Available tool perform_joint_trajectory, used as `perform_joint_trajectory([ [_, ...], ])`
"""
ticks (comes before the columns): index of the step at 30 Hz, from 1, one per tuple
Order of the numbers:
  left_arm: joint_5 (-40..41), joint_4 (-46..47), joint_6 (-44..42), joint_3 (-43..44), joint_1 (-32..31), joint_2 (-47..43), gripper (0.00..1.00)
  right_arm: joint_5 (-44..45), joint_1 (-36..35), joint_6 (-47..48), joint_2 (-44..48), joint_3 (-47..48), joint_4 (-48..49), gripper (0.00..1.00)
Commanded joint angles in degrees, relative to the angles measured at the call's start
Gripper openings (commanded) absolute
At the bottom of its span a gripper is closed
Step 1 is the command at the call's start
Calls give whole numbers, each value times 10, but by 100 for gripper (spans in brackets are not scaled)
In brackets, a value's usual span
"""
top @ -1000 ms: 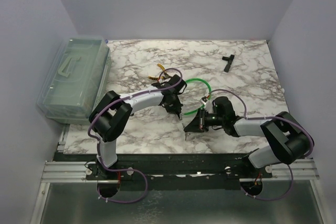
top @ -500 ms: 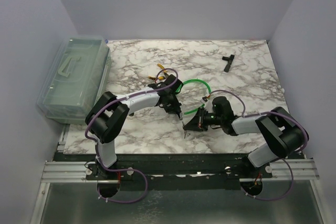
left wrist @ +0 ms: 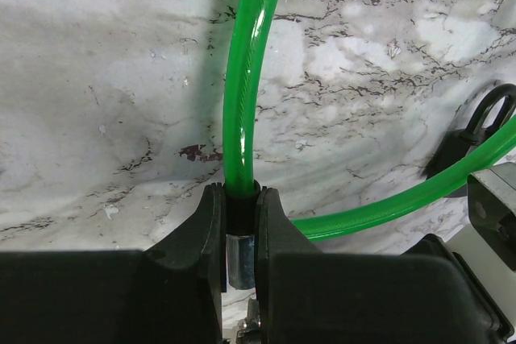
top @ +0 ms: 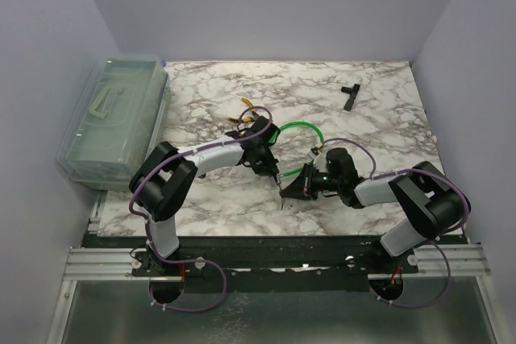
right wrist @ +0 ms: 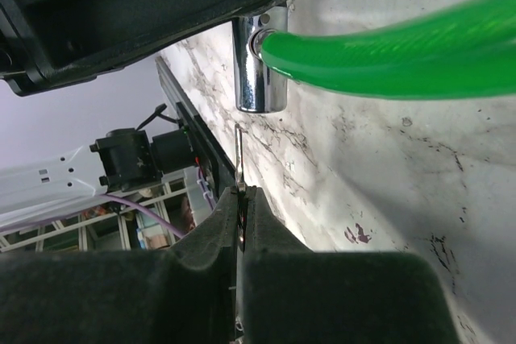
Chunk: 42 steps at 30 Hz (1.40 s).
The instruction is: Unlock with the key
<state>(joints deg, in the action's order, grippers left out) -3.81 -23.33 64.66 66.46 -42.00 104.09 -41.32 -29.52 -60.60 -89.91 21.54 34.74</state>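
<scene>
Key point(right wrist: 239, 159), a thin silvery blade, is not yet in the lock. Starting at the left, the left gripper point(left wrist: 240, 211) has its fingers clamped on the chrome lock barrel point(right wrist: 260, 70) where the green cable point(left wrist: 242, 78) joins it. It holds the barrel over the marble table point(top: 387, 118) with the free end turned toward the other arm. The key stands just short of that end, its tip seemingly a little off to one side, pinched flat between the pressed-together fingers of the right gripper point(right wrist: 242, 199). As I judge it, both parts are in hand and brought face to face. Lining the tip up with the keyway, pushing in and turning are all left, and the keyway itself cannot be seen. Against the frame a second earlier, the right gripper has crept slightly left toward the barrel and both elbows have swung a little left. Both grips look unchanged, and the yellow-handled pliers point(top: 246, 110) have not moved.
</scene>
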Motion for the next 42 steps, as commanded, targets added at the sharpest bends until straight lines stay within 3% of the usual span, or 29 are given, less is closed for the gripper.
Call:
perform_joint_trajectory([
  [1, -21, 35, 16, -7, 6, -31, 0, 32, 3, -12, 2, -3, 3, 1],
  [12, -26, 49, 21, -17, 9, -33, 0, 15, 3, -43, -31, -15, 64, 0],
  [23, -24, 54, 23, -19, 14, -32, 0, 21, 3, -41, 4, -40, 43, 1],
  [42, -30, 71, 29, -31, 15, -34, 0, -14, 3, -80, -61, -45, 182, 0],
])
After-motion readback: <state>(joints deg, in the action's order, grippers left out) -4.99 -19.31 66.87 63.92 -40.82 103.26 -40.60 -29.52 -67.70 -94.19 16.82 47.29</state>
